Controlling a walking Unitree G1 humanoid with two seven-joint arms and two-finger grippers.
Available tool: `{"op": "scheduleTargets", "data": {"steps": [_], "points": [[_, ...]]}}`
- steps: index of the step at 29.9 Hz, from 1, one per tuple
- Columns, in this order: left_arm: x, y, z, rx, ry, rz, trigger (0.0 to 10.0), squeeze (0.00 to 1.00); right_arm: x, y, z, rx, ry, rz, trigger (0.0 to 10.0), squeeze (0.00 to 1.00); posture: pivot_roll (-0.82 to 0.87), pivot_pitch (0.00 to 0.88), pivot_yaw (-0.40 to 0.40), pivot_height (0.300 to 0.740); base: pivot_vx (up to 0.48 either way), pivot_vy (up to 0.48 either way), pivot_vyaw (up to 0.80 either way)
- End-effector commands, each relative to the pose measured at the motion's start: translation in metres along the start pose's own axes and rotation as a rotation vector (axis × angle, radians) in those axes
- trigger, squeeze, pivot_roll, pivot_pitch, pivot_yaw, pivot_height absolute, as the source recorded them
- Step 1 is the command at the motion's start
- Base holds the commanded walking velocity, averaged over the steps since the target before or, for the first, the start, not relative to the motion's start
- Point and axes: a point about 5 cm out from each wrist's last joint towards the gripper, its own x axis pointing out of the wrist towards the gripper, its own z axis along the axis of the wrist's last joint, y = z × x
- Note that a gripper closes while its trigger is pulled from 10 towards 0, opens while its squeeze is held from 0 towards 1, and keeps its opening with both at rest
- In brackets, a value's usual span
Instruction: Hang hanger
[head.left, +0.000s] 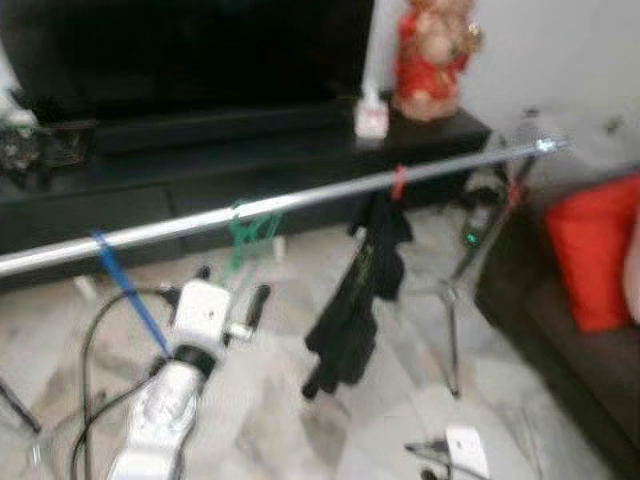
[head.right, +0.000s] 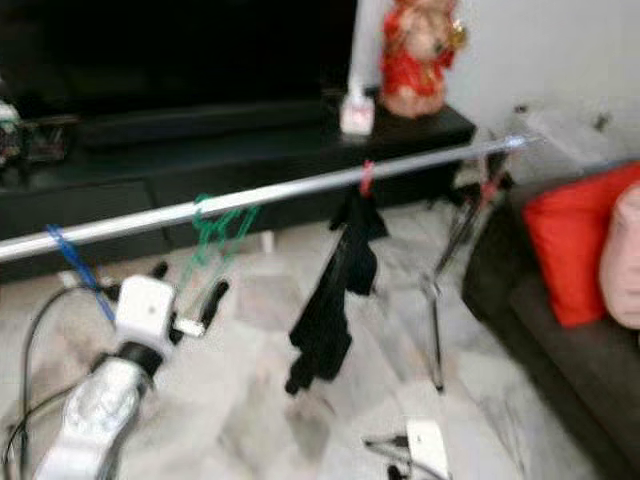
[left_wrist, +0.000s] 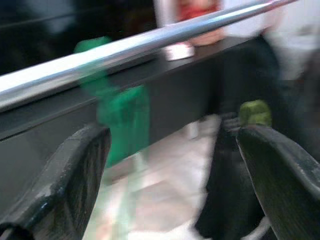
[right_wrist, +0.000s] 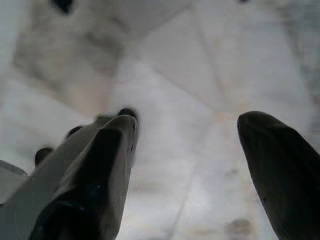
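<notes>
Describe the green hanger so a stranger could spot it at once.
Find the long silver rail slanting across the room before the dark TV cabinet. The green hanger hangs from it, just beyond the left tool, between a blue hanger and a red one carrying black clothing; it alone is green.

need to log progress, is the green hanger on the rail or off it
On: the green hanger hangs from the silver rail, with the open left gripper just below, not gripping it.

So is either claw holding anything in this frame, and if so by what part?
Nothing is held. The left claw is open just below the rail, near the green hanger already hooked there. The right claw is open over bare floor.
</notes>
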Motion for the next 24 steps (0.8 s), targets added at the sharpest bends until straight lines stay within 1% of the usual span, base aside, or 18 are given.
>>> {"op": "scheduleTargets", "data": {"steps": [1, 4, 5, 6, 10, 12, 13, 15, 16, 17, 19, 21, 22, 24], "points": [[-0.0020, 0.0039, 0.0036, 0.032, -0.019, 0.004, 10.0, 0.00, 0.0000, 0.0029, -0.0030, -0.001, 0.008, 0.006, 10.0, 0.00, 0.05, 0.000, -0.037, 0.716, 0.000, -0.255, -0.70], [-0.0019, 0.0043, 0.0041, 0.042, -0.021, 0.004, 10.0, 0.00, 0.0000, 0.0031, -0.0030, 0.001, 0.008, 0.007, 10.0, 0.00, 0.05, 0.000, -0.037, 0.716, 0.000, -0.332, -0.70], [-0.0015, 0.0046, 0.0045, 0.030, -0.024, 0.008, 10.0, 0.00, 0.0000, 0.0032, -0.0029, 0.001, 0.008, 0.008, 10.0, 0.00, 0.05, 0.000, -0.037, 0.716, 0.000, -0.292, -0.71], [-0.0010, 0.0052, 0.0051, 0.015, -0.027, 0.015, 10.0, 0.00, 0.0000, 0.0032, -0.0029, 0.001, 0.007, 0.008, 10.0, 0.00, 0.05, 0.000, -0.037, 0.716, 0.000, 0.000, -0.70], [-0.0002, 0.0044, 0.0058, 0.033, -0.030, 0.006, 10.0, 0.00, 0.0000, 0.0033, -0.0028, 0.002, 0.007, 0.008, 10.0, 0.00, 0.05, 0.000, -0.037, 0.716, 0.000, 0.000, -0.70], [-0.0005, 0.0030, 0.0055, 0.043, -0.030, -0.003, 10.0, 0.00, 0.0000, 0.0034, -0.0028, 0.002, 0.008, 0.009, 10.0, 0.00, 0.05, 0.000, -0.037, 0.716, 0.000, -0.409, -0.70], [-0.0006, 0.0029, 0.0055, 0.044, -0.031, -0.003, 10.0, 0.00, 0.0000, 0.0034, -0.0028, 0.002, 0.008, 0.010, 10.0, 0.00, 0.05, 0.000, -0.037, 0.716, 0.000, 0.000, -0.70], [-0.0007, 0.0024, 0.0061, -0.001, -0.038, 0.003, 10.0, 0.00, 0.0000, 0.0035, -0.0028, 0.002, 0.007, 0.011, 10.0, 0.00, 0.05, 0.000, -0.037, 0.716, 0.000, 0.000, -0.70], [-0.0007, 0.0024, 0.0061, -0.001, -0.038, 0.003, 10.0, 0.00, 0.0000, 0.0035, -0.0028, 0.002, 0.007, 0.011, 10.0, 0.00, 0.05, 0.000, -0.037, 0.716, 0.000, 0.000, -0.70], [-0.0005, 0.0022, 0.0066, 0.022, -0.038, -0.002, 10.0, 0.00, 0.0000, 0.0036, -0.0028, 0.001, 0.008, 0.011, 10.0, 0.00, 0.05, 0.000, -0.037, 0.716, 0.000, 0.000, -0.70], [-0.0003, 0.0019, 0.0066, 0.040, -0.037, -0.007, 10.0, 0.00, 0.0000, 0.0036, -0.0028, 0.001, 0.008, 0.011, 10.0, 0.00, 0.05, 0.000, -0.037, 0.716, 0.000, -0.171, -0.70], [-0.0001, 0.0017, 0.0066, 0.036, -0.040, -0.007, 10.0, 0.00, 0.0001, 0.0036, -0.0029, 0.001, 0.009, 0.012, 10.0, 0.00, 0.05, 0.000, -0.037, 0.716, 0.000, -0.480, -0.70], [0.0002, 0.0017, 0.0065, 0.016, -0.040, -0.005, 10.0, 0.00, 0.0000, 0.0036, -0.0029, 0.001, 0.010, 0.012, 10.0, 0.00, 0.05, 0.000, -0.038, 0.716, 0.000, 0.000, -0.70], [0.0007, 0.0016, 0.0071, 0.019, -0.041, -0.008, 10.0, 0.00, 0.0000, 0.0035, -0.0030, 0.001, 0.010, 0.013, 10.0, 0.00, 0.05, 0.000, -0.038, 0.716, 0.000, 0.000, -0.70]]}}
